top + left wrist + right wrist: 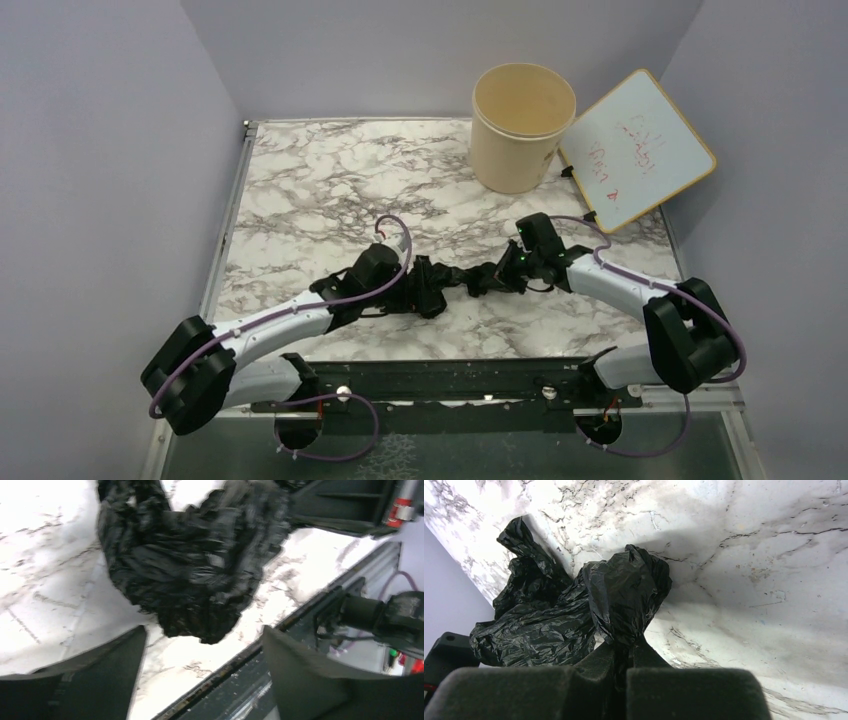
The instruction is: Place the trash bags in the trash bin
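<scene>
The trash bag [478, 280] is a crumpled, glossy black lump lying on the marble table between my two grippers. My right gripper [626, 655] is shut on a bunched fold of the bag [574, 610], the rest of which spreads to the left of the jaws. My left gripper [205, 675] is open, with its fingers [100, 675] wide apart and an edge of the bag between them. The rest of the bag [195, 565] lies just ahead of them. The trash bin [520, 125], a round beige tub, stands upright at the back, well beyond both grippers [432, 290] [505, 268].
A whiteboard [640, 150] with a yellow frame and red writing leans at the back right, next to the bin. A dark metal rail [450, 385] runs along the table's near edge. Grey walls close in the left, back and right sides.
</scene>
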Robot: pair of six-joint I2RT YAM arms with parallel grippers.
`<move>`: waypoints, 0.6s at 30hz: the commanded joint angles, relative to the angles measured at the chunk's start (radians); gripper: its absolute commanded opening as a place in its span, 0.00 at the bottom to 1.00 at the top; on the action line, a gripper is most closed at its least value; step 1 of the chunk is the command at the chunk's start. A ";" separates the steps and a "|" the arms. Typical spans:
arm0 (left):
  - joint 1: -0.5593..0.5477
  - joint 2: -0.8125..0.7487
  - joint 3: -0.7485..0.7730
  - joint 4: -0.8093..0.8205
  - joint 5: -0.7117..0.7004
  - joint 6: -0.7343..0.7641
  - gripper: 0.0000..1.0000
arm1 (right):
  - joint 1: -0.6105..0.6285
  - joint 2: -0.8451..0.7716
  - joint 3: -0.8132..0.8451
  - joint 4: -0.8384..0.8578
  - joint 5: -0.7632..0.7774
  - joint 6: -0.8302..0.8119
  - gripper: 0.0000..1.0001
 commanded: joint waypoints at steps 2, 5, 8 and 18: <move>-0.024 0.104 -0.008 0.016 -0.189 0.145 0.63 | -0.001 0.028 0.040 -0.011 -0.027 -0.024 0.01; -0.026 0.155 0.030 0.053 -0.206 0.170 0.65 | -0.001 0.038 0.074 -0.035 -0.038 -0.058 0.01; -0.036 0.173 0.046 0.126 -0.187 0.193 0.51 | -0.001 0.034 0.103 -0.049 -0.040 -0.093 0.01; -0.039 0.274 0.496 -0.375 -0.542 0.622 0.00 | -0.012 0.057 0.332 -0.414 0.350 -0.358 0.01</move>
